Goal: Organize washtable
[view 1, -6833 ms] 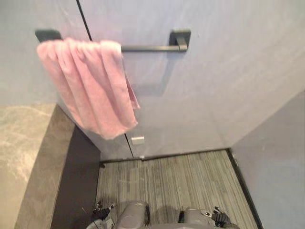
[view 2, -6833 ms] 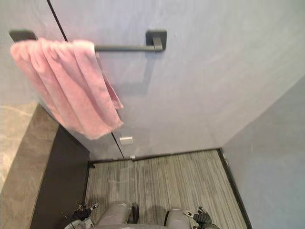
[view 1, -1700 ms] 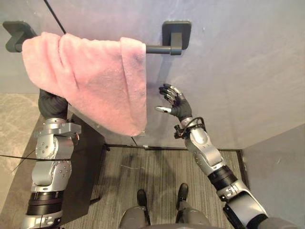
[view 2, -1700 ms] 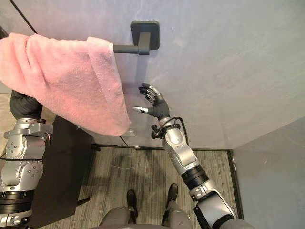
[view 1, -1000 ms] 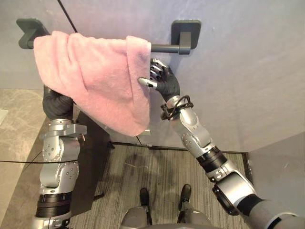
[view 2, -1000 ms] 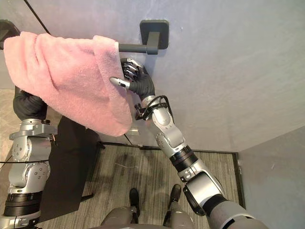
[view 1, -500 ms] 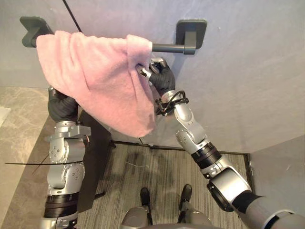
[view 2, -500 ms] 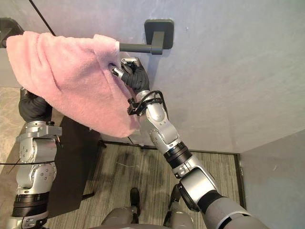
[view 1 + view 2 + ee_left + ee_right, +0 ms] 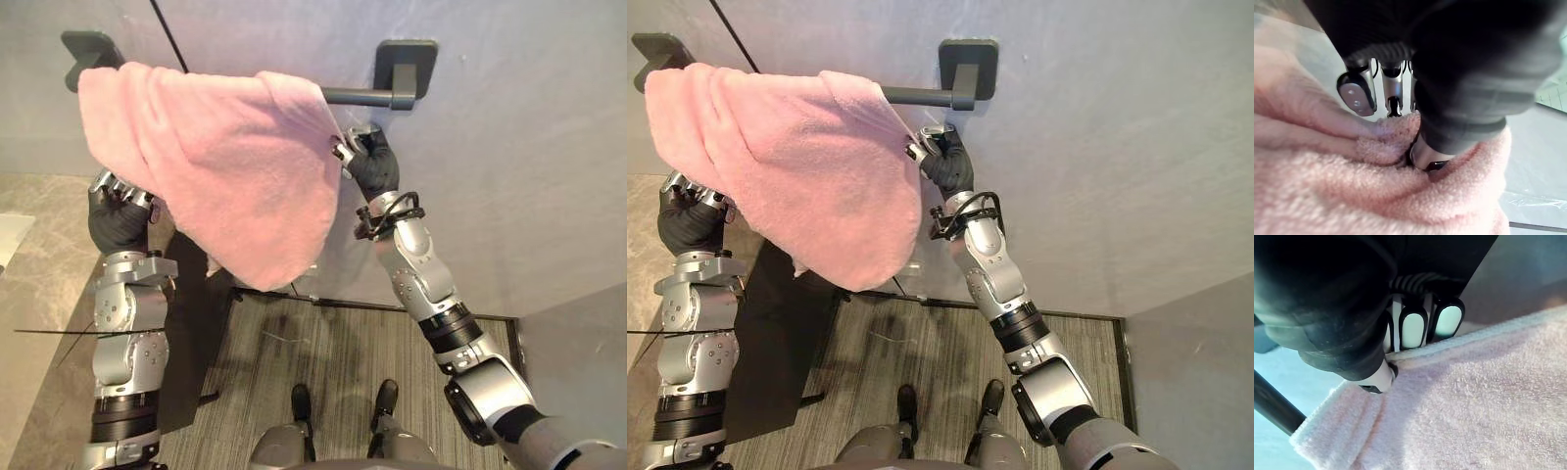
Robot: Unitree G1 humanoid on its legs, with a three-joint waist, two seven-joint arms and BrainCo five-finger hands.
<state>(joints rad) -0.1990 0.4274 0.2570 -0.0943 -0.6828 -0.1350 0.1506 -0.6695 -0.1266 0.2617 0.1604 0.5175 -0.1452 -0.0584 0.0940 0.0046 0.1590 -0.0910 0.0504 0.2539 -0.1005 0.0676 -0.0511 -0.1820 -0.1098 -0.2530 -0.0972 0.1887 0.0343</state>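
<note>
A pink towel hangs over a dark towel bar on the grey wall. My right hand is raised just under the bar, shut on the towel's right edge; the right wrist view has thumb and fingers pinching the hem. My left hand is at the towel's lower left, fingers curled into the cloth. In the left wrist view its thumb and fingers pinch a fold of towel. The towel is spread wide between both hands and covers most of the bar.
The bar's brackets are fixed to the wall at each end. A stone counter with a dark side panel stands at the left. Striped flooring lies below, and a side wall closes the right.
My right hand closed on the towel's right edge and drew it rightward along the bar, spreading the cloth. My left hand came into sight at the towel's lower left.
</note>
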